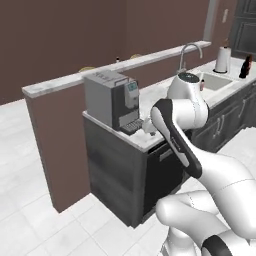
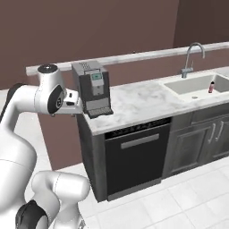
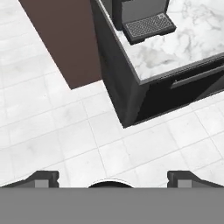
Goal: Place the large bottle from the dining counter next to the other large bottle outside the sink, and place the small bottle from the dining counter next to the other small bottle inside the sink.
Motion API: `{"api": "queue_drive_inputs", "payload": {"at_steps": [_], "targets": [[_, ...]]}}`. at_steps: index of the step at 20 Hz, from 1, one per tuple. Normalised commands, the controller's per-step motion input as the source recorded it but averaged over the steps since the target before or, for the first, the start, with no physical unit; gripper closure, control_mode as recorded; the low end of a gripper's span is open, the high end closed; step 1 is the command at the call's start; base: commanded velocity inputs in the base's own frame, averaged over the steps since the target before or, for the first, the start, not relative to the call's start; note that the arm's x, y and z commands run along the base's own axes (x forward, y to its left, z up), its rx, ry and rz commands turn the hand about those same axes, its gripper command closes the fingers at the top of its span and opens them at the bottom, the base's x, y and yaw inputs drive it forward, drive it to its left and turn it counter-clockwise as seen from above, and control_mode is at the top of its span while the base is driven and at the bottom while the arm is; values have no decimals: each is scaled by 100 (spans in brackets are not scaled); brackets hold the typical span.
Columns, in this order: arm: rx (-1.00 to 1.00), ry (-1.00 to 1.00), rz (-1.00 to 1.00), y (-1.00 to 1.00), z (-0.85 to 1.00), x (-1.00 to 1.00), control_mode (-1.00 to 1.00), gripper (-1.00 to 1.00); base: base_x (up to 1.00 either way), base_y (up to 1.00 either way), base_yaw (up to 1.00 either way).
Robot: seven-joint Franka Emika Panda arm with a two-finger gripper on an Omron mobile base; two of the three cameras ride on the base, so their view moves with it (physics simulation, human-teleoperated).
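My gripper, jaws wide and empty, faces the floor off the counter's end; the dining counter lies beyond.

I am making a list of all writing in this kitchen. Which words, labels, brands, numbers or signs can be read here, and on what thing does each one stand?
No text can be read in any view.
Coffee machine: a small bluish panel on its front, too blurred to read.
Dark bottle beside the sink: a reddish label, too small to read.
Small bottle in the sink: too small to read.
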Motion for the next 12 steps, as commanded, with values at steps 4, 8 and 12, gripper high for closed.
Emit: {"api": "queue_drive_inputs", "payload": {"at_steps": [4,8,12], "targets": [[0,0,0,0,0,0,100,-100,0,100,-27],[0,0,0,0,0,0,100,-100,9,100,-32],[0,0,0,0,0,0,100,-100,30,100,-41]]}}
